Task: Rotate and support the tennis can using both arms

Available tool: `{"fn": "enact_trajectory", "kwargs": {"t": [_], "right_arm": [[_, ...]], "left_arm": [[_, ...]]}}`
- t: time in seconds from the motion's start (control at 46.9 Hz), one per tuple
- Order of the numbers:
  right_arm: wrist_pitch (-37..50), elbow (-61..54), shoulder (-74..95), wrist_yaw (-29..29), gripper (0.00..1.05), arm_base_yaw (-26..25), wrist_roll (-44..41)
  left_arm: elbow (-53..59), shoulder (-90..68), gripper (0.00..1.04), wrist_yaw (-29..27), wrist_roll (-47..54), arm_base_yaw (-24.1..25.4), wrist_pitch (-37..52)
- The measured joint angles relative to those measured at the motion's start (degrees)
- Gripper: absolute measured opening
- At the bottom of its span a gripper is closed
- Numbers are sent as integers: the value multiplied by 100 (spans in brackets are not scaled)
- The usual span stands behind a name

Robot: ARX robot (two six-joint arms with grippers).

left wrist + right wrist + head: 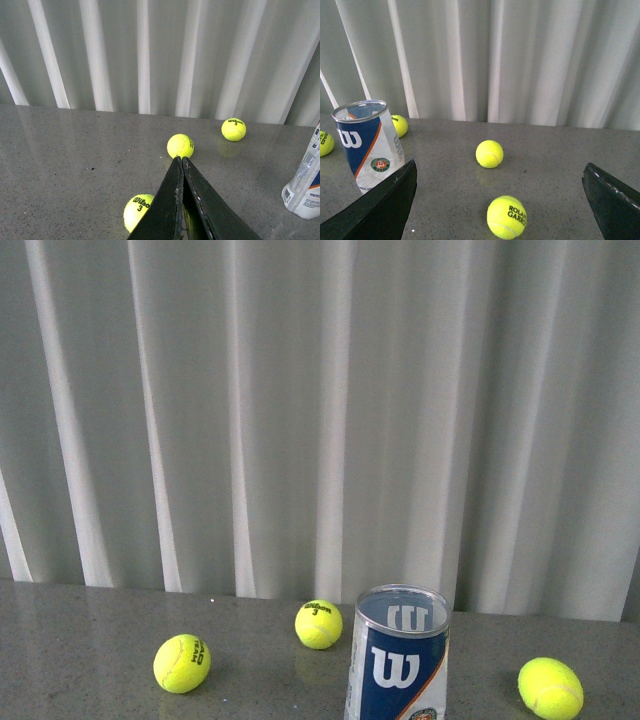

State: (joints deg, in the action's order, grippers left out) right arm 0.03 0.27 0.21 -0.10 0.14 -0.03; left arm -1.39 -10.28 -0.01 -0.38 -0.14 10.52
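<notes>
While the tennis can [397, 655] stands upright on the grey table [80, 650], open rim up, the left gripper [181, 161] shows closed jaws; the right gripper [500, 200] gapes wide beside it.

The tennis can [397, 658] stands upright on the grey counter [90, 640], open end up, its silvery rim ringing a clear upper band. Below that runs a blue-and-white label with a large white W logo, an orange diagonal stripe and a small round emblem. No balls show through the clear band. In the right wrist view the can [368, 143] stands just beyond one of the right arm's widely spread fingers [380, 207], apart from it. In the left wrist view the can's [305, 187] base shows well off to the side of the left arm's closed fingers [176, 200].
</notes>
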Motion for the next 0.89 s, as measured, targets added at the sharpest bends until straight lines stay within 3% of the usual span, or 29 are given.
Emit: {"fn": "enact_trajectory", "kwargs": {"t": [0.128, 0.362, 0.767, 0.895], "right_arm": [[0, 0, 0, 0, 98, 0, 2], [0, 0, 0, 0, 98, 0, 0], [0, 0, 0, 0, 98, 0, 2], [0, 0, 0, 0, 98, 0, 2]], "left_arm": [[-2, 800, 4, 0, 4, 0, -988], [-2, 1005, 6, 0, 2, 0, -1049], [-2, 1008, 97, 0, 7, 0, -1049], [-2, 1008, 98, -2, 13, 0, -1049]]}}
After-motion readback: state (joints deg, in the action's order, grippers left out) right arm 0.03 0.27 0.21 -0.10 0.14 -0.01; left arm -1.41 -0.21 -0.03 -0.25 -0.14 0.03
